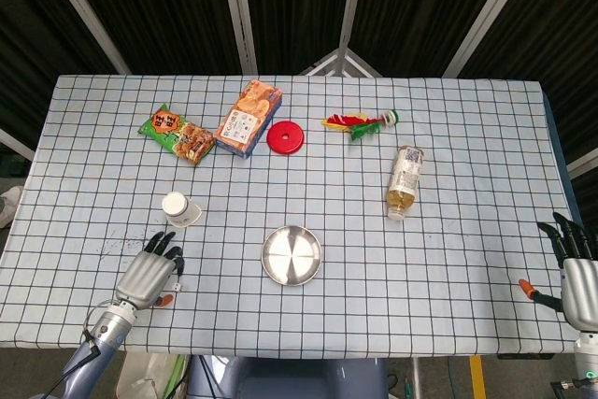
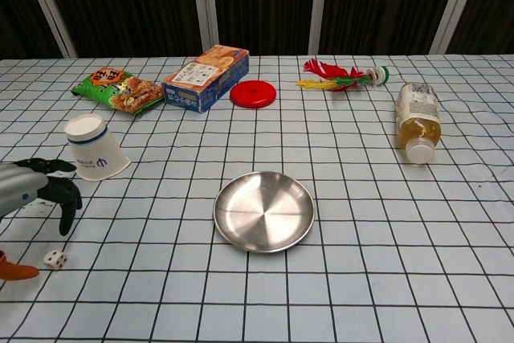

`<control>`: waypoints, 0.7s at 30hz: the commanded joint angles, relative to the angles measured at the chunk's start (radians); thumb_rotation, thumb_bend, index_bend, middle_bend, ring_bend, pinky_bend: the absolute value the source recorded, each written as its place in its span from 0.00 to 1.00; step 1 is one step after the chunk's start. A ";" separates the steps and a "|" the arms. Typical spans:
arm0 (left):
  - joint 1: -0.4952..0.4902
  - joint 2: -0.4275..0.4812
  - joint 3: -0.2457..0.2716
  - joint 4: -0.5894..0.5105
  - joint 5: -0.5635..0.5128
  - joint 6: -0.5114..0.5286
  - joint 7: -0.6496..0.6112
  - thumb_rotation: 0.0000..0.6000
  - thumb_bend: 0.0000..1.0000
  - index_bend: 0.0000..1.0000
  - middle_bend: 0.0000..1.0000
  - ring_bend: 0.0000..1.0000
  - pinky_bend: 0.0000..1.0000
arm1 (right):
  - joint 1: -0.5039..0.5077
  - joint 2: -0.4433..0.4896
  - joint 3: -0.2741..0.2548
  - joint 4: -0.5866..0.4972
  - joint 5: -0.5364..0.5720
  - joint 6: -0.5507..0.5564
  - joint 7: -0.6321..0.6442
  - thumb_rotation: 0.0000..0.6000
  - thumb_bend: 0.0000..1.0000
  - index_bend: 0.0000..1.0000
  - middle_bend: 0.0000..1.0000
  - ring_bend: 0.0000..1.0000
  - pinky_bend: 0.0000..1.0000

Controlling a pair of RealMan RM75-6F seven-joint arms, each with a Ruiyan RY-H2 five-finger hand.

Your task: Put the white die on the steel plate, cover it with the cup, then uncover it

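The white die (image 2: 55, 259) lies on the cloth near the front left, small and dotted; in the head view the die (image 1: 176, 286) peeks out beside my left hand. My left hand (image 1: 147, 275) hovers over it, open, dark fingers (image 2: 66, 200) curled downward just above and behind the die, orange thumb tip (image 2: 18, 271) to its left. The steel plate (image 2: 264, 210) sits empty at the table's middle front. The white paper cup (image 2: 95, 149) stands upside down behind my left hand. My right hand (image 1: 577, 272) hangs open at the far right edge, holding nothing.
At the back lie a green snack bag (image 2: 117, 90), a cracker box (image 2: 206, 77), a red lid (image 2: 253, 93) and a feathered toy (image 2: 341, 76). A tea bottle (image 2: 418, 122) lies on its side at the right.
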 commanded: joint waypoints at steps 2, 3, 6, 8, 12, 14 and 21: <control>-0.003 -0.006 0.001 0.008 -0.008 0.002 0.008 1.00 0.28 0.48 0.25 0.03 0.00 | 0.000 0.000 0.000 0.000 0.000 0.000 0.000 1.00 0.10 0.19 0.10 0.11 0.07; -0.004 -0.009 0.002 0.011 -0.010 0.003 0.013 1.00 0.29 0.48 0.25 0.02 0.00 | 0.000 0.001 0.000 -0.002 -0.001 0.000 0.000 1.00 0.10 0.19 0.10 0.11 0.07; -0.008 -0.016 0.004 0.016 -0.017 0.002 0.027 1.00 0.31 0.48 0.24 0.02 0.00 | -0.001 0.001 0.001 -0.002 0.001 0.001 -0.001 1.00 0.10 0.19 0.10 0.11 0.07; -0.011 -0.020 0.006 0.018 -0.020 0.000 0.031 1.00 0.31 0.49 0.24 0.02 0.00 | 0.000 0.000 0.001 0.000 0.004 -0.002 -0.002 1.00 0.10 0.19 0.10 0.11 0.07; -0.015 -0.026 0.008 0.022 -0.022 0.000 0.035 1.00 0.34 0.49 0.24 0.02 0.00 | 0.000 0.000 0.004 0.001 0.007 -0.002 0.000 1.00 0.10 0.19 0.10 0.11 0.07; -0.017 -0.030 0.010 0.024 -0.023 0.001 0.039 1.00 0.34 0.49 0.24 0.02 0.00 | -0.001 0.001 0.004 0.000 0.007 0.000 0.002 1.00 0.10 0.19 0.10 0.11 0.07; -0.022 -0.035 0.021 0.021 -0.022 0.008 0.060 1.00 0.37 0.50 0.24 0.02 0.00 | -0.002 0.003 0.006 0.000 0.006 0.001 0.007 1.00 0.10 0.19 0.10 0.11 0.07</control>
